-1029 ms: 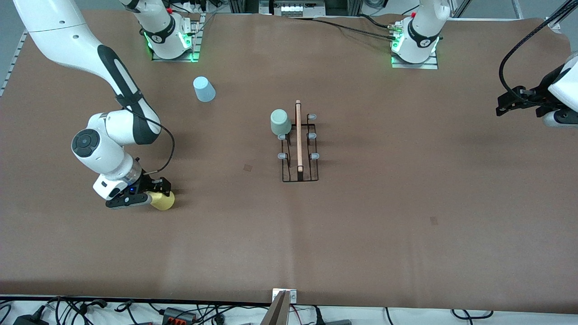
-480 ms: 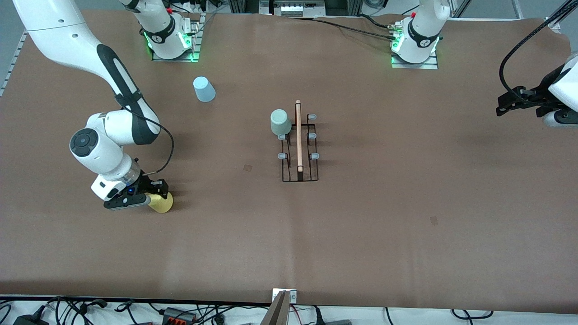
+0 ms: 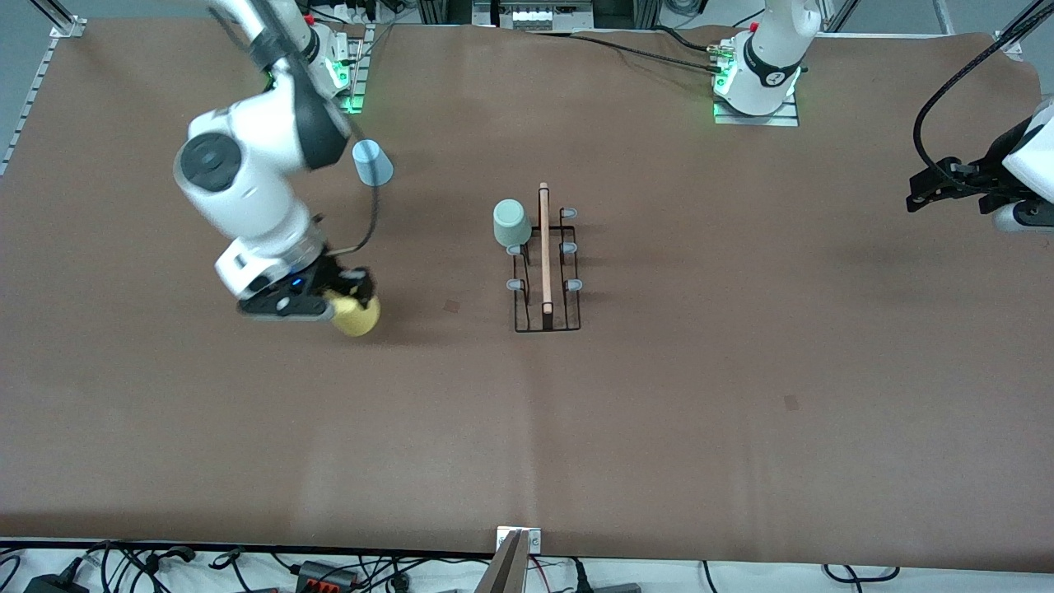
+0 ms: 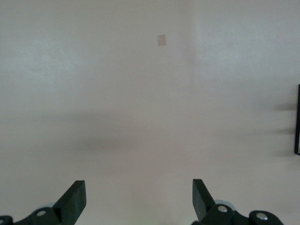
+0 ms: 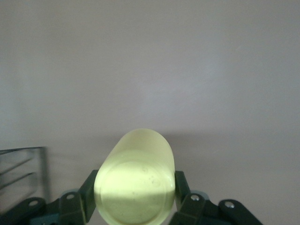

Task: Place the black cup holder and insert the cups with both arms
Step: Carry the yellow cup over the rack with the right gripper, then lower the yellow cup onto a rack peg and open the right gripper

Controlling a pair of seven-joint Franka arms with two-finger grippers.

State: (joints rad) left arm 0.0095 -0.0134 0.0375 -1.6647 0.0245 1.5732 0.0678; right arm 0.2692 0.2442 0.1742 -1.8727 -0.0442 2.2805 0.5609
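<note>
The black cup holder (image 3: 547, 315) stands mid-table with its wooden rod handle (image 3: 543, 247) on top. The mint green cup (image 3: 510, 223) sits upside down on a peg of the holder, on the side toward the right arm's end. The light blue cup (image 3: 372, 162) stands upside down on the table near the right arm's base. My right gripper (image 3: 350, 303) is shut on the yellow cup (image 3: 356, 315), held in the air upside down; it also shows in the right wrist view (image 5: 136, 176). My left gripper (image 4: 138, 201) is open and empty, up at the left arm's end of the table (image 3: 947, 185).
The brown table mat (image 3: 659, 412) covers the whole surface. Cables and a metal bracket (image 3: 517, 543) lie along the edge nearest the front camera. A corner of the holder's wire base (image 5: 23, 166) shows in the right wrist view.
My right gripper has lifted the yellow cup off the table and carried it toward the cup holder. The left arm has not moved.
</note>
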